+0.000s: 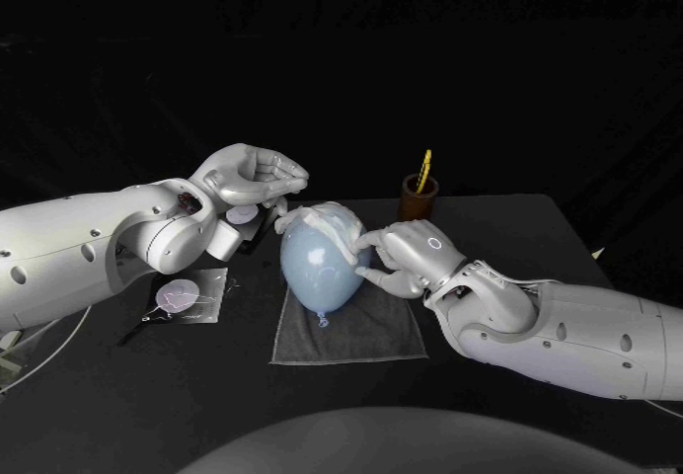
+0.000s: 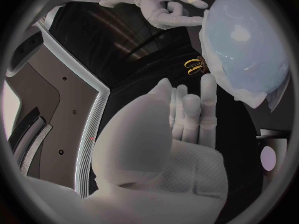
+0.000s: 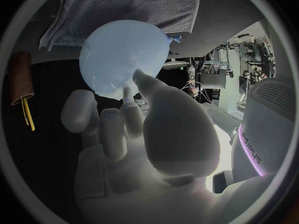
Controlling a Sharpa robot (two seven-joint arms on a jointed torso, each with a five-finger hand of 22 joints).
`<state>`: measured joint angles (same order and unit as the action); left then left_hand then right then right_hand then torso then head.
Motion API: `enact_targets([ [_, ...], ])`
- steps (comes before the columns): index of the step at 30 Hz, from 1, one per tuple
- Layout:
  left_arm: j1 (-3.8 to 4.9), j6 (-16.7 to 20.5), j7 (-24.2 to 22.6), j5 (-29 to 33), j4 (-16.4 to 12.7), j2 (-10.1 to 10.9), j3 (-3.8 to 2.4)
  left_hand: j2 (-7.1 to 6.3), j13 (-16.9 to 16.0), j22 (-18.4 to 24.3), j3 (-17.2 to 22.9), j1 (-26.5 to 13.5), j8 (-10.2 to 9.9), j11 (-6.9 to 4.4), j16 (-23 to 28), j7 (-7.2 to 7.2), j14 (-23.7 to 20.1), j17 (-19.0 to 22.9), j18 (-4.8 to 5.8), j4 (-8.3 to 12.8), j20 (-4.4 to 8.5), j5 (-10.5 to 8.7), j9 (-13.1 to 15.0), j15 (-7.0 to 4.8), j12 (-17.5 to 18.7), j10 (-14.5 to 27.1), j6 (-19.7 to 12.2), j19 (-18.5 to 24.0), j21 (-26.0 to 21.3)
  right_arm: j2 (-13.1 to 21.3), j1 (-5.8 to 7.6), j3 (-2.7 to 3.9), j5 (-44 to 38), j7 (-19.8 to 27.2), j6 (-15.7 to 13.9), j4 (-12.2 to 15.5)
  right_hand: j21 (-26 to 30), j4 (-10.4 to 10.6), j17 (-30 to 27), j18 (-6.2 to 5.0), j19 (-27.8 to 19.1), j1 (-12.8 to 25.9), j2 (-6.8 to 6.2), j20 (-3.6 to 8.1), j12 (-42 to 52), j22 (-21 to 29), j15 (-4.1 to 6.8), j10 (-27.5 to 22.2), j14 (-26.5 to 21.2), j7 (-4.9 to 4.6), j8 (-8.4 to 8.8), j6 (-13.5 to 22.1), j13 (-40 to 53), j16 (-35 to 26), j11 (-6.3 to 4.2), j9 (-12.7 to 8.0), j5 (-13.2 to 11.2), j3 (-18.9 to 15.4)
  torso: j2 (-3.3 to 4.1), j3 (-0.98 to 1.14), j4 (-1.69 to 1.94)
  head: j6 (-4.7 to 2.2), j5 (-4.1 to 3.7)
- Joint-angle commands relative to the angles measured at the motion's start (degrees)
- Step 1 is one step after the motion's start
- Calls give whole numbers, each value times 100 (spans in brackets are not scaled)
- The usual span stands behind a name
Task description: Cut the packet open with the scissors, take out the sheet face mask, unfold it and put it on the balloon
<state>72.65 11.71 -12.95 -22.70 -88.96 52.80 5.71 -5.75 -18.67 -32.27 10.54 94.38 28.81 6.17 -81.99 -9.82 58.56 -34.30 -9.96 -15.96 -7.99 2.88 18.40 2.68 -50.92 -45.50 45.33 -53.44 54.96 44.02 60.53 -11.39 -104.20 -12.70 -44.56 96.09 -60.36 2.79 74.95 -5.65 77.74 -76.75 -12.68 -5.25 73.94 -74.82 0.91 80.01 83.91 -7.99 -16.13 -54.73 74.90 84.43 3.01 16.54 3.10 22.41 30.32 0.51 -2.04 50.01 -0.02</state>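
Note:
A pale blue balloon (image 1: pixel 319 267) (image 2: pixel 246 45) (image 3: pixel 121 55) lies on a grey towel (image 1: pixel 356 331) (image 3: pixel 124 5). The white sheet mask (image 1: pixel 328 219) (image 2: pixel 215 72) is draped over its far end. My left hand (image 1: pixel 254 176) (image 2: pixel 187 114) hovers at the balloon's far left, one fingertip (image 2: pixel 209 82) reaching the mask's edge, with nothing held. My right hand (image 1: pixel 402 254) (image 3: pixel 124 119) (image 2: pixel 163 6) rests against the balloon's right side, thumb on the bare balloon and fingertips on the mask. Yellow-handled scissors (image 1: pixel 422 170) (image 3: pixel 27 115) (image 2: pixel 194 64) stand in a brown cup (image 1: pixel 418 200) (image 3: pixel 19 79).
The cut packet (image 1: pixel 189 294) (image 2: pixel 268 157) lies on the table left of the towel, under my left arm. The cup stands just behind my right hand. The table's far edge runs close behind the cup.

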Motion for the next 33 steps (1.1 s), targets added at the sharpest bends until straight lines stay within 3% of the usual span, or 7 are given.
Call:
enact_targets([
  [1, -6, -77, -59, 22, -4, -1, -5, -45, -5, -7, 32, 6, -18, 0, -9, -14, 42, -7, -60, -5, 5, -4, -8, -7, -39, 30, -14, -28, 36, -10, -9, 3, -106, -33, 105, -2, 52, 4, 511, -72, -50, 12, -43, 0, -26, 21, -40, -20, 61, -19, 53, 87, -4, -24, 34, -15, -34, -51, -3, -1, -3, -1, 1],
  [4, -6, -73, -56, 22, 0, 0, -5, -45, -5, -7, 32, 6, -18, 0, -9, -14, 42, -7, -60, -5, 5, -4, -8, -7, -39, 30, -14, -28, 36, -11, -14, 4, -106, -30, 99, -2, 77, 20, 496, -74, -61, 22, -50, -19, -32, 27, -63, -34, 48, -47, 122, 190, -10, -32, 60, -30, -34, -98, -1, -2, -7, -1, 2],
  [11, -6, -69, -51, 22, -1, 0, -5, -45, -5, -7, 32, 6, -18, 0, -9, -14, 42, -7, -60, -5, 5, -4, -8, -7, -39, 30, -14, -28, 36, -45, -17, 4, -106, -78, 28, -20, 22, 31, 523, -65, -34, -12, 17, -30, -1, -6, -67, -18, 63, -40, 88, 104, 13, -14, 57, -4, -33, -90, -3, -3, -3, -1, -6],
  [16, -6, -55, -40, 22, -5, 6, -5, -45, -5, -7, 32, 6, -18, 0, -9, -14, 42, -7, -60, -5, 5, -4, -8, -7, -39, 30, -14, -28, 36, -83, -18, 5, -107, -173, -176, -37, -295, 94, 703, -14, 123, -90, 308, 6, 168, -175, 4, 117, 178, 86, -100, -279, 155, 98, -45, 87, -34, 63, 0, -2, 3, -1, -6],
  [18, -6, -50, -38, 22, -8, 9, -5, -51, -2, -10, 55, 9, -16, 2, -7, -17, 45, -11, -60, -4, 4, -4, -15, -6, -45, 33, -18, -29, 42, -90, -18, 5, -107, -183, -237, -40, -462, 164, 800, 17, 209, -87, 501, 58, 278, -263, 62, 212, 243, 181, -199, -473, 252, 157, -123, 133, -33, 176, -2, -4, 3, -1, 0],
  [23, -6, -43, -31, 22, -17, 16, -5, -50, -2, -10, 58, 10, -16, 2, -7, -17, 46, -12, -60, -4, 4, -4, -16, -5, -46, 33, -18, -29, 42, -99, -18, 7, -107, -171, -371, -36, -697, 275, 936, 65, 330, -60, 740, 166, 470, -390, 178, 380, 335, 342, -341, -662, 430, 234, -261, 217, -33, 345, 3, -8, -3, -1, 2],
  [33, -5, -39, -26, 22, -24, 18, -6, -43, 0, -12, 84, 27, -13, 0, -6, -16, 49, -15, -60, 4, 4, -4, -20, -7, -50, 33, -18, -30, 46, -123, -18, 12, -107, -205, -519, -49, -932, 293, 1064, 117, 449, -55, 748, 260, 676, -522, 258, 549, 417, 427, -492, -719, 637, 302, -346, 337, -32, 498, -5, -1, -1, -1, -4],
])
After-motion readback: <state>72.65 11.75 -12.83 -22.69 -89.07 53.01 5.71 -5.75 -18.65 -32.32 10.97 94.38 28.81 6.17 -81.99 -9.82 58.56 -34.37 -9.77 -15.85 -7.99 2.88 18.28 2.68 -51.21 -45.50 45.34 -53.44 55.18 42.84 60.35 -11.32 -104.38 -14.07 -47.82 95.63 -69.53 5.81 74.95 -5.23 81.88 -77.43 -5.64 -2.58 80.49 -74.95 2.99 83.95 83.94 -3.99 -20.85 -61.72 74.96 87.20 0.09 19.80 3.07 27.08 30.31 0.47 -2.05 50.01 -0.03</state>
